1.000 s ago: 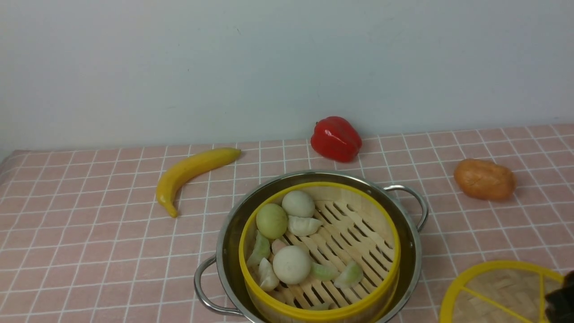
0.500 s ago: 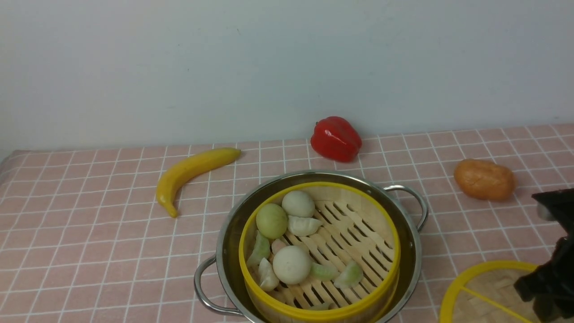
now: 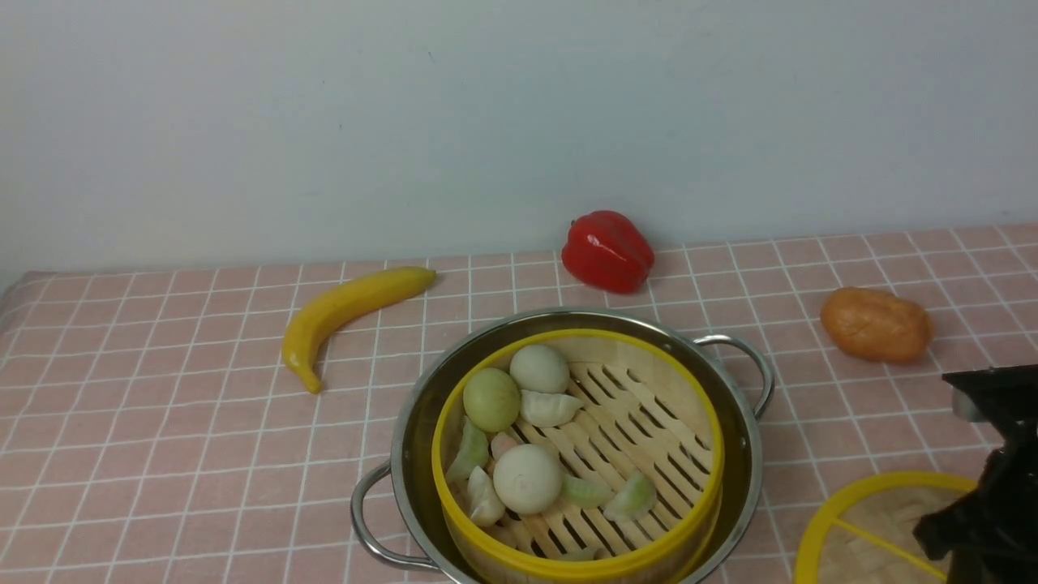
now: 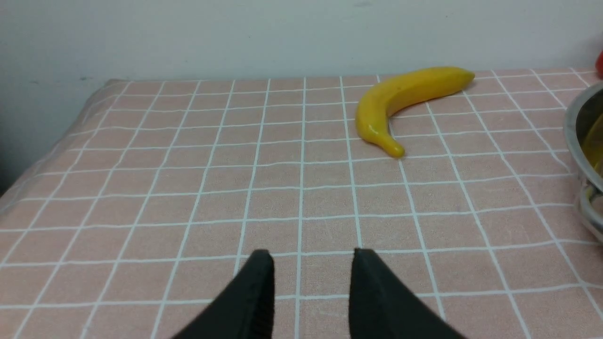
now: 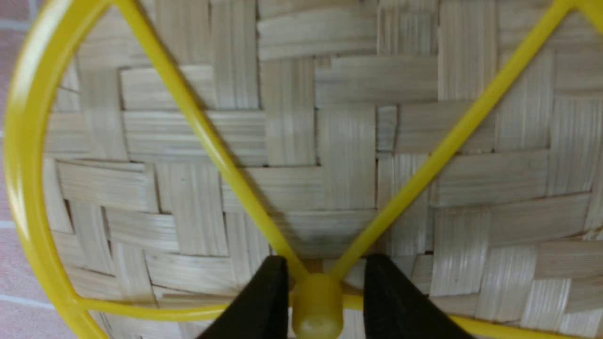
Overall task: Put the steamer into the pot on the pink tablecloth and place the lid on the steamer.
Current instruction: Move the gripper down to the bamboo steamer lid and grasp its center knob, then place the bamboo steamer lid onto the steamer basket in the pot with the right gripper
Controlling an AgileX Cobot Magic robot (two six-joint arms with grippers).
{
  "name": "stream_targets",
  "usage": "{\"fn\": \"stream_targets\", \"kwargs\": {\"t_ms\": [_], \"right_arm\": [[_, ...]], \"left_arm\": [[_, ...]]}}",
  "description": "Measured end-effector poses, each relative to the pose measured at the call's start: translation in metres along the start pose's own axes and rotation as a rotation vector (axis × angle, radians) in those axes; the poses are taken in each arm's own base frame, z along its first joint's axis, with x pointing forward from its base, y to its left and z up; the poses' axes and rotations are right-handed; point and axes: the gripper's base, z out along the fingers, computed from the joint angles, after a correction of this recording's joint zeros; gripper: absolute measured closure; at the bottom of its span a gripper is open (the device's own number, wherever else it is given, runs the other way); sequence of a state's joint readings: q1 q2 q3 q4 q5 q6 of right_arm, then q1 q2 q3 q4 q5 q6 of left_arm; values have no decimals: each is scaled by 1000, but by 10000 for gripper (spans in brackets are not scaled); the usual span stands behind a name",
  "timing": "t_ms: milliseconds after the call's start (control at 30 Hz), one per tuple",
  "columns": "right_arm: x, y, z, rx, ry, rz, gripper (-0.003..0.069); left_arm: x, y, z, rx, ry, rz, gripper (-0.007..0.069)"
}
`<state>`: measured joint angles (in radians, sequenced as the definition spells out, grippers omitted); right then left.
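The steamer [image 3: 620,357] sits inside the pot [image 3: 568,315] on the pink tablecloth [image 3: 162,422], with buns and dumplings [image 3: 527,478] on its slatted floor. The lid [image 3: 868,535] lies flat on the cloth at the near right, partly covered by my right arm [image 3: 993,487]. In the right wrist view the lid [image 5: 330,141] fills the frame. My right gripper [image 5: 325,263] is open, one finger on each side of the yellow centre knob [image 5: 317,301], with small gaps. My left gripper [image 4: 308,256] is open and empty above bare cloth, left of the pot's rim [image 4: 577,127].
A yellow banana [image 3: 340,312] lies on the cloth left of the pot and also shows in the left wrist view [image 4: 405,94]. A red pepper [image 3: 608,251] stands behind the pot by the wall. An orange-brown lump [image 3: 876,324] lies at the right.
My right arm has come in from the lower right over the lid, then dropped a little lower. The pot, steamer and lid have not moved.
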<state>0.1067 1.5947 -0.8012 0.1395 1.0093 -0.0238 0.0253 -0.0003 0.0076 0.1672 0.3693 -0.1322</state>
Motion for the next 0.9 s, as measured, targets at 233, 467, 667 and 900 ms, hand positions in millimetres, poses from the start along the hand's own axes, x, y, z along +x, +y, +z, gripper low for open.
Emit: {"fn": "stream_targets", "kwargs": {"t_ms": [233, 467, 667, 900], "right_arm": [[0, 0, 0, -4, 10, 16, 515], [2, -2, -9, 27, -18, 22, 512], [1, -2, -54, 70, -106, -4, 512], [-17, 5, -115, 68, -258, -39, 512]], "left_arm": [[0, 0, 0, 0, 0, 0, 392], [0, 0, 0, 0, 0, 0, 392], [0, 0, 0, 0, 0, 0, 392], [0, 0, 0, 0, 0, 0, 384]]}}
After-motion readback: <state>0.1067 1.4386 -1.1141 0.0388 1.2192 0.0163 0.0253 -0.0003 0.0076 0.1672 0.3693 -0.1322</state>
